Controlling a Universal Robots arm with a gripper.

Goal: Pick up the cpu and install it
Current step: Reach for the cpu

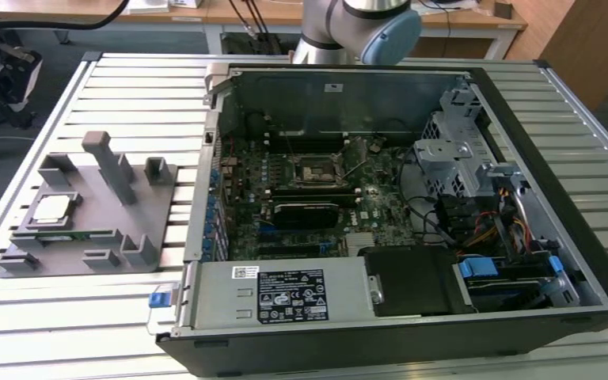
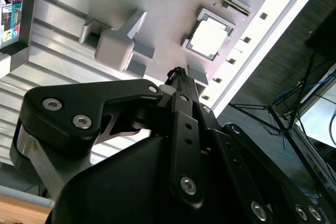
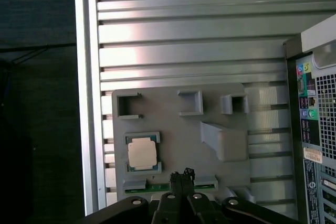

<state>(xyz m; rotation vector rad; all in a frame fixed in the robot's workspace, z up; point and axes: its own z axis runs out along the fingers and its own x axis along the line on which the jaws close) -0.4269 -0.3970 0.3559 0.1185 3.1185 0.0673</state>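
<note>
Pale silver-grey metal tops the cpu (image 1: 54,207), which lies flat in a square pocket of the grey plastic fixture (image 1: 165,212); the fixture sits on the slatted metal table (image 1: 72,317) at the exterior view's left, just beside the open computer case (image 1: 336,99) and apart from it; inside the case, the socket frame (image 1: 315,172) on the motherboard shows a dark centre; the arm (image 1: 351,24) stands at the far edge of the table behind the case. In both wrist views the gripper (image 3: 181,173) hangs over the fixture with its black tips closed together, clamped on nothing; it is near the cpu (image 3: 143,154) without touching it; a thin green memory stick (image 3: 149,187) lies in a slot of the fixture just beside the cpu's pocket. In the second wrist view the gripper (image 2: 176,72) points toward the fixture's edge, the cpu (image 2: 209,39) close by.
</note>
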